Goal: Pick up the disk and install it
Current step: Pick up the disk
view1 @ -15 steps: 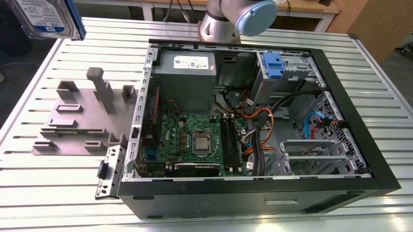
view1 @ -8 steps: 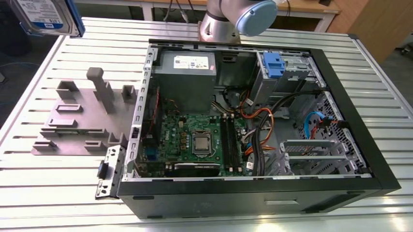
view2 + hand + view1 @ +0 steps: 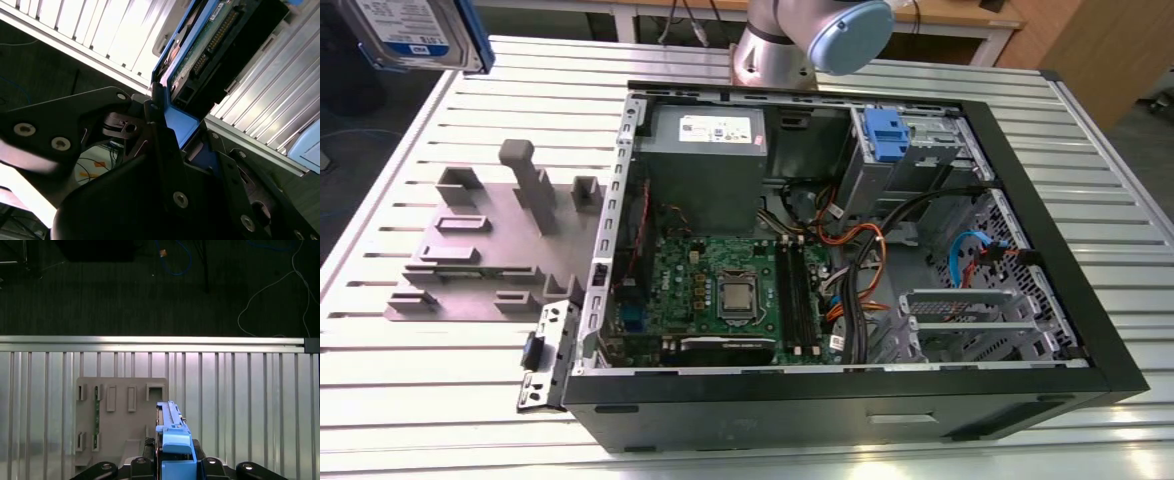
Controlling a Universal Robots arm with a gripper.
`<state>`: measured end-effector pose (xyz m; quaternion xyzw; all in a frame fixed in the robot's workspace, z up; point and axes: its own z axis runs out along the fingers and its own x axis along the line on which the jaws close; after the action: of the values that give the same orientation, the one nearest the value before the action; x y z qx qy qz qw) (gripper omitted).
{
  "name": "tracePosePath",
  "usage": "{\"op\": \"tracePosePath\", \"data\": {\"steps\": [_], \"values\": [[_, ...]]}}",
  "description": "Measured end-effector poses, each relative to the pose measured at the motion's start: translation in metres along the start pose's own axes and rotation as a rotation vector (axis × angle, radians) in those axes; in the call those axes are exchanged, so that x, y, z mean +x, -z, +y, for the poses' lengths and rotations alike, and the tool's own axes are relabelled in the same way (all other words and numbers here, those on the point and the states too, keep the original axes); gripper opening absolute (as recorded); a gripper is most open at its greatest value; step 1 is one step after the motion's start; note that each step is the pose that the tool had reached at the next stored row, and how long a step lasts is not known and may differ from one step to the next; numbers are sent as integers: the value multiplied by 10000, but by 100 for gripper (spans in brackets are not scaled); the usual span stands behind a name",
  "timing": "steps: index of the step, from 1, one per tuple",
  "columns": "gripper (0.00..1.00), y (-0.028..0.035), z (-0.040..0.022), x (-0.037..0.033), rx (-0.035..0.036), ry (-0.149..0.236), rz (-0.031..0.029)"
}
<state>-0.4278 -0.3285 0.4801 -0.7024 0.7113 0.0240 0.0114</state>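
In the exterior view, the flat silver disk in its blue plastic frame [image 3: 411, 35] is hanging apart from the open black computer case [image 3: 854, 400]. In the second wrist view, the black end effector [image 3: 180, 125] is clamping that frame, probably sparing the circuit board [image 3: 197, 60]; in the first wrist view, the disk [image 3: 172, 432] is jutting edge-on ahead of it.

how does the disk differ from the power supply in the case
The disk is held up in the gripper, outside the case; the power supply sits inside it. The disk has a blue frame at its edges; the power supply is plain grey. The disk's label is white and blue; the power supply's sticker is white. Both are metal boxes with a label.
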Motion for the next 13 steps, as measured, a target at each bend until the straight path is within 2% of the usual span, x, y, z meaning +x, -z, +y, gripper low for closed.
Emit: {"op": "tracePosePath", "data": {"steps": [6, 13], "values": [[36, 3, 0, 36, -2, -2, 0], [36, 2, -2, 41, 0, -2, -1]]}}
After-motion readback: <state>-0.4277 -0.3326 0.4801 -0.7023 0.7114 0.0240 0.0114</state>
